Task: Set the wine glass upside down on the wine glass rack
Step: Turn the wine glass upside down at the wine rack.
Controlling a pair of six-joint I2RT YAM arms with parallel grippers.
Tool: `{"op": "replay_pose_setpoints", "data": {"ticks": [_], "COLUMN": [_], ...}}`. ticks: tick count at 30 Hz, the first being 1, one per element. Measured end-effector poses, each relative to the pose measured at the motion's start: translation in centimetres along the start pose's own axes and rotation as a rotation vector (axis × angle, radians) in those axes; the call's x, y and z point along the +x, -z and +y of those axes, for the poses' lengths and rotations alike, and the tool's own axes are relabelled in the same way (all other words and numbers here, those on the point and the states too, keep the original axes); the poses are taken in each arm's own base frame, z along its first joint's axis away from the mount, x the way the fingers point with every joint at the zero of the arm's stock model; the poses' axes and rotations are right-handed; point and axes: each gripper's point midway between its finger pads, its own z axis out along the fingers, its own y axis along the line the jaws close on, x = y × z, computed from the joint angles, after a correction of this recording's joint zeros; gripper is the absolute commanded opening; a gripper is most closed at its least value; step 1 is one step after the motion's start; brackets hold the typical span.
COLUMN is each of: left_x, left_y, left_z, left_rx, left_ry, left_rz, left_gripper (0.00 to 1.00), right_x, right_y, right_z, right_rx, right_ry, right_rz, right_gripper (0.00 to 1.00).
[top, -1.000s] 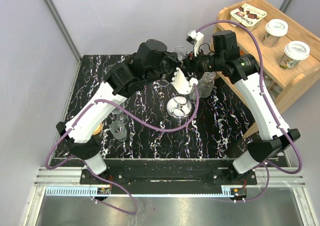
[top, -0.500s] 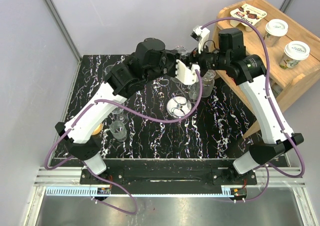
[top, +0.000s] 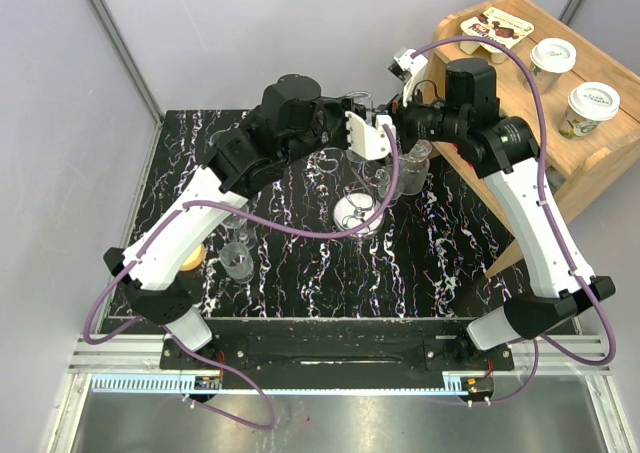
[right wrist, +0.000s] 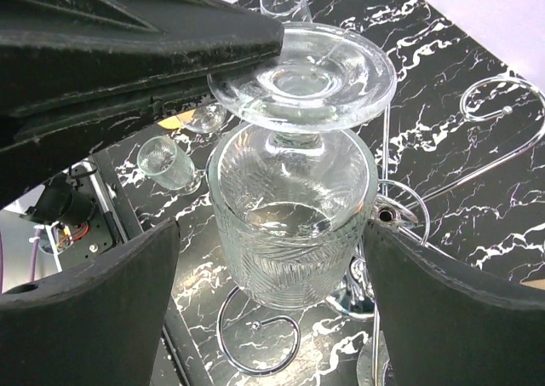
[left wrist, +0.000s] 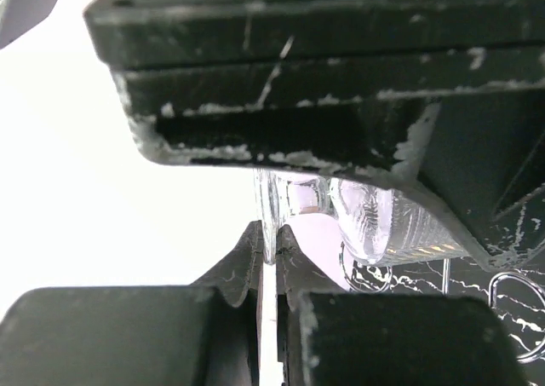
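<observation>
The wine glass is held upside down over the curled wire arms of the rack, above the far half of the counter, right of its middle. Its foot is pinched at the rim by the left arm's fingers, which are closed on it. The right arm's fingers are spread wide on either side of the bowl, and nothing is gripped by them.

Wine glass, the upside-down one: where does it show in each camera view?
Top external: wine glass just above centre, where both arms meet.
Left wrist: centre-right, foot edge pinched in the left gripper.
Right wrist: dead centre, foot uppermost.
Shared landmark: the chrome rack.
</observation>
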Motion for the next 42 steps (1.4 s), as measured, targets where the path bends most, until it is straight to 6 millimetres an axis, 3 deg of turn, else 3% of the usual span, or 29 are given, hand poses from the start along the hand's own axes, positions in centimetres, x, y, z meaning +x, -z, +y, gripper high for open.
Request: {"op": "replay_pose_setpoints", "data": {"ticks": [19,26,42], "left_x": [-0.2,-0.3,-1.1], "left_y": [0.3,0.5,1.6], "left_z": [-0.2,0.0,2.0], "left_rx": [-0.004,-0.011,-0.062], "left_ry": [0.100,0.115,0.157], "left_rz": [-0.010,-0.012,-0.039], "left_gripper": [0.00,0.00,0.00], "right_x": [-1.0,-0.1,-0.8], "right_y": [-0.9,-1.5,-1.7], "right_z": [-0.9,-1.1,-0.4], "right_rx": [0.024,0.022,-0.025], "right_ry": [0.013,-0.014,-0.027], "right_rz": [-0.086,-0.068,-0.100], "right_gripper": [0.99,0.99,0.96]}}
